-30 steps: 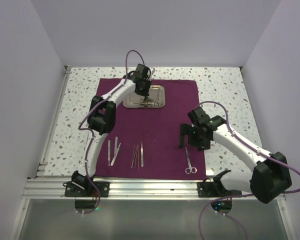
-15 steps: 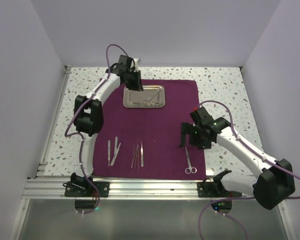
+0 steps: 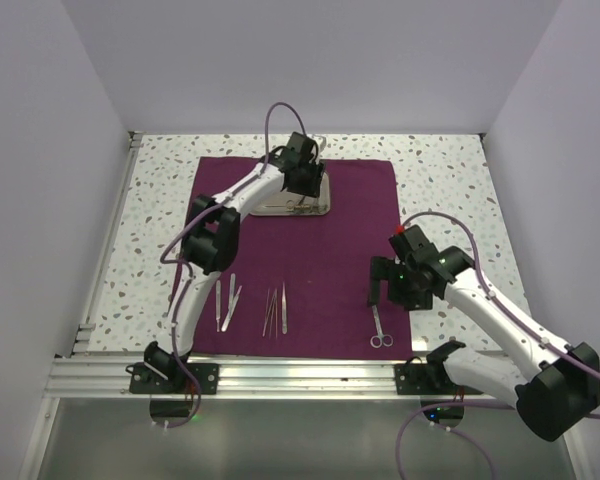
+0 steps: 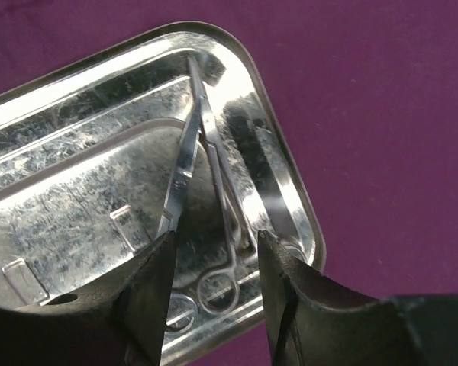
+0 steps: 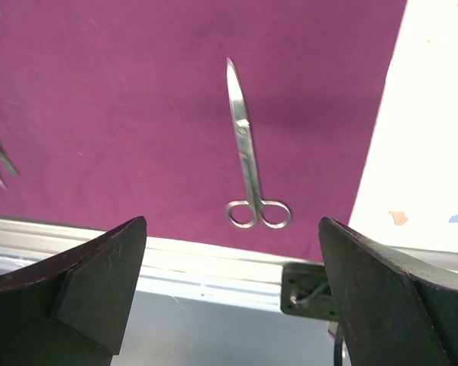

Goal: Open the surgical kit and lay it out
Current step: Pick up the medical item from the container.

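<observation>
Robot lab booth; pale walls (image 3: 50, 150) box in a speckled table (image 3: 440, 165); left arm (image 3: 248, 190) and right arm (image 3: 495, 310) bolted to a rail (image 3: 300, 372).

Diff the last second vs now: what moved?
Left end effector swung to the far-left corner of the tray, then back right; it now hangs open over the ring-handled instruments. Right end effector drifted slightly right and nearer, open above the scissors. Nothing grabbed or released. Tray, cloth, scissors, tweezers unchanged.

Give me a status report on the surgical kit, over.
Left gripper open over tray, ring-handled tools inside. Right gripper open above scissors on cloth. Nothing in the way.
</observation>
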You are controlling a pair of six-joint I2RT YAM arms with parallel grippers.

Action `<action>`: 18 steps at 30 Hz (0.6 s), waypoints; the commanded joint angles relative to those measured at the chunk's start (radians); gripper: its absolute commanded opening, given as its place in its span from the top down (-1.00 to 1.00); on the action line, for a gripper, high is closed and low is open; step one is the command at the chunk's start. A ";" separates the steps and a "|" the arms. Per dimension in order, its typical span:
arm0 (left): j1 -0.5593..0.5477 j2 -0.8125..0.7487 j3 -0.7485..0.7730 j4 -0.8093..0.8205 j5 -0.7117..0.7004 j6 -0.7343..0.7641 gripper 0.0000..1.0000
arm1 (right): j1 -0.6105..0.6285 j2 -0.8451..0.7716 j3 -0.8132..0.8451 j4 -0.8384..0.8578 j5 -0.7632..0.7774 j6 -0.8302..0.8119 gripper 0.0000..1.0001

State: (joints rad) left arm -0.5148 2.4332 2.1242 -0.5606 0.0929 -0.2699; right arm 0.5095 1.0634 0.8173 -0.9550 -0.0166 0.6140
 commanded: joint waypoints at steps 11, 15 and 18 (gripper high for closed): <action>0.009 0.113 0.146 0.056 -0.274 0.126 -0.03 | 0.001 0.003 -0.030 -0.048 0.015 0.041 -0.97; 0.009 0.110 0.114 0.051 -0.286 0.175 0.00 | 0.000 0.044 -0.020 -0.019 0.015 0.030 -0.97; 0.002 0.057 0.019 0.122 -0.237 0.193 -0.01 | 0.000 0.085 -0.014 0.004 0.012 0.024 -0.97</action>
State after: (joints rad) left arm -0.5110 2.5298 2.1990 -0.5011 -0.1528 -0.1349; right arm 0.5095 1.1217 0.7795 -0.9886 -0.0151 0.6369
